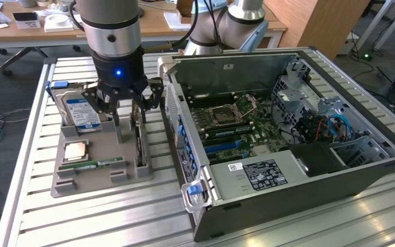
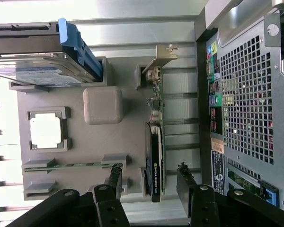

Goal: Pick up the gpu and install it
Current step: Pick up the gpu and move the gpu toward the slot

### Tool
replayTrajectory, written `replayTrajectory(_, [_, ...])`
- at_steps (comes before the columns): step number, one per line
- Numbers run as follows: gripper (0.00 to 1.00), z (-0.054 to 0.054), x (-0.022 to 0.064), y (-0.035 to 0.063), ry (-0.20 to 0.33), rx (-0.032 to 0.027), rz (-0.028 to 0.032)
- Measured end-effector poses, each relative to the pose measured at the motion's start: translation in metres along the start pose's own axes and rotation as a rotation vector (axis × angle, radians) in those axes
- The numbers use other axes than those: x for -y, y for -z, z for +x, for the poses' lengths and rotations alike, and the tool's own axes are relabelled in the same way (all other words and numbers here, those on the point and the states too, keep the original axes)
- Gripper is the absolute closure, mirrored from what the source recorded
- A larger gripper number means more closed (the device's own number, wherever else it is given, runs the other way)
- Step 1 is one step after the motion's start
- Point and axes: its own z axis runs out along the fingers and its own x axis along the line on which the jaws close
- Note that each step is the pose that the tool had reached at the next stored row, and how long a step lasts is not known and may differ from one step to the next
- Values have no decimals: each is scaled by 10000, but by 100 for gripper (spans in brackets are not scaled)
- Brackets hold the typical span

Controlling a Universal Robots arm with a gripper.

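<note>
Early stage, pre-grasp by the look of it. Gpu [image 2: 155, 142] standing on edge in its slot on the grey tray [image 1: 101, 182], at the tray's 3 o'clock side in the exterior view, close to the open PC case [image 1: 287, 175]. Right over it, gripper [image 2: 149, 170] w/ fingers apart, one each side of the card, no contact visible, nothing held. Done so far: approach and line-up only. Not yet lifted, not yet installed, so both pick and install outstanding.

Hard to make out:
- card's lower edge, sunk in the tray slot
- target slot on the motherboard [image 1: 232, 121], can't tell which
- fingertip height vs. card top, not judgeable
</note>
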Motion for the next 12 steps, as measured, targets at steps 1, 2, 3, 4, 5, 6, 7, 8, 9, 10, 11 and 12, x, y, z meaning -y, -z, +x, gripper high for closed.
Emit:
replayTrajectory(1, [41,0,0,-1,0,1,-1])
replayTrajectory(2, [41,0,0,-1,0,2,-2])
replayTrajectory(3, [41,0,0,-1,0,2,-2])
replayTrajectory(4, [41,0,0,-1,0,2,-2])
replayTrajectory(5, [41,0,0,-3,0,2,-2])
replayTrajectory(6, [41,0,0,-7,0,4,-4])
replayTrajectory(7, [41,0,0,-11,0,4,-4])
replayTrajectory(8, [41,0,0,-16,0,3,-3])
replayTrajectory(9, [41,0,1,-20,0,2,-1])
replayTrajectory(10, [41,0,1,-28,0,3,-3])
replayTrajectory(11, [41,0,1,-34,0,2,-3])
replayTrajectory(12, [41,1,2,-40,0,2,-2])
